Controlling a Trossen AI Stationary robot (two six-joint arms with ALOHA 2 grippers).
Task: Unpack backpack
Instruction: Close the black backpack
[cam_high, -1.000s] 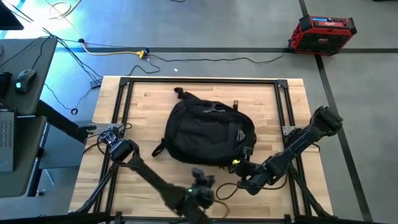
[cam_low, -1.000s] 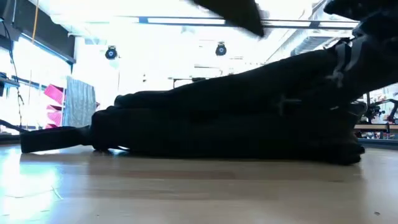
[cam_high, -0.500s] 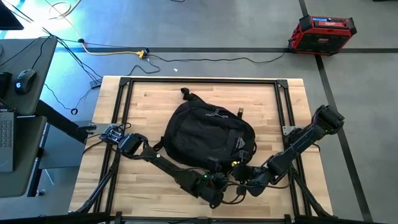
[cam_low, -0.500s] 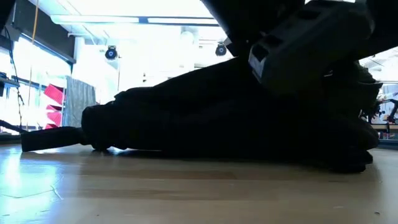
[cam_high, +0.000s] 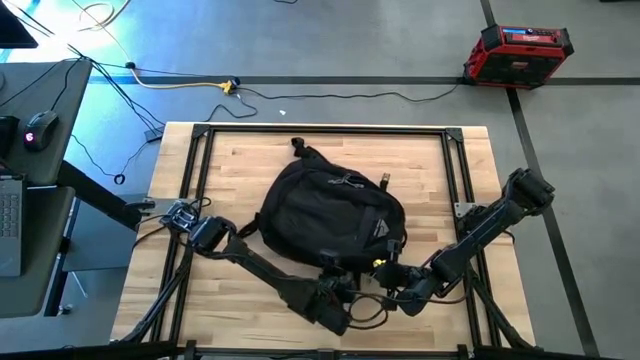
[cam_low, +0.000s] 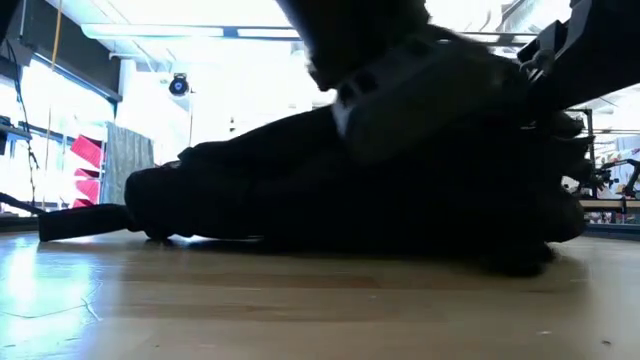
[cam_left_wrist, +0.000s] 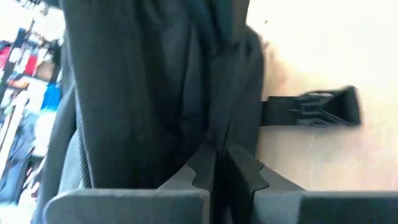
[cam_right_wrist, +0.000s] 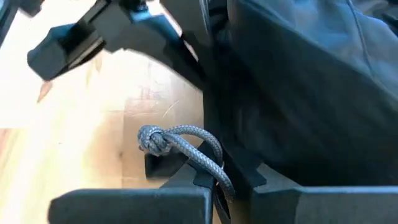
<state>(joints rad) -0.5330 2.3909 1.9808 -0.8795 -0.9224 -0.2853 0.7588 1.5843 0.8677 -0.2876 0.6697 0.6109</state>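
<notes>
- lying near the middle of the wooden table (cam_high: 230, 170), the backpack (cam_high: 325, 205) rests flat, a strap end trailing toward the far edge and its near rim turned toward both arms; it looks not yet opened.
- the left gripper (cam_high: 335, 283) sits at the backpack's near edge, its arm stretched low across the table; in the left wrist view the fingers (cam_left_wrist: 199, 171) are pressed together with only a thin seam between them, clenched on a fold of black fabric or perhaps a zipper tab, though that view is too close to tell which.
- the right gripper (cam_high: 390, 272) is just beside it at the same rim, its fingers pinched on a grey knotted zipper cord (cam_right_wrist: 180, 144) that loops out over them in the right wrist view.
- the two holds seem to serve one purpose: one side pins the fabric so the bag cannot slide, while the other has the pull that would run the zipper along.
- a black buckle (cam_left_wrist: 317, 107) lies loose on the wood beside the bag, touching neither gripper.
- the low view shows little but the bag's dark bulk with arm housings above it.
- in all likelihood the task is at an early stage, with nothing unpacked on the table.
</notes>
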